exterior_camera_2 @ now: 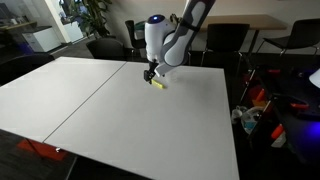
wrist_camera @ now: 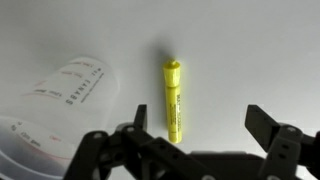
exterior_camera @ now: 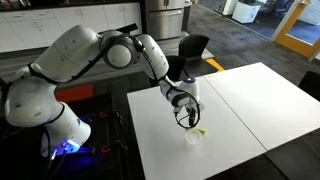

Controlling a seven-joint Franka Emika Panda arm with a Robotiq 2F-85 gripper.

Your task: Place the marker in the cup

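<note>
The yellow marker (wrist_camera: 173, 100) lies flat on the white table (wrist_camera: 230, 50), pointing away from the wrist camera. My gripper (wrist_camera: 198, 118) is open and empty just above it, with the marker between the fingers, closer to the left one. The small translucent cup (wrist_camera: 78, 86) with printed marks sits on the table to the left of the marker, apart from it. In both exterior views the gripper (exterior_camera: 186, 116) (exterior_camera_2: 150, 72) hangs low over the marker (exterior_camera: 200, 131) (exterior_camera_2: 158, 84). The cup (exterior_camera: 193, 138) shows faintly beside the marker; whether it stands upright I cannot tell.
The table is two white tops joined by a seam (exterior_camera: 232, 113). Black office chairs (exterior_camera: 193, 48) (exterior_camera_2: 225, 40) stand past the far edge. The robot base (exterior_camera: 45, 115) and cables sit beside the table.
</note>
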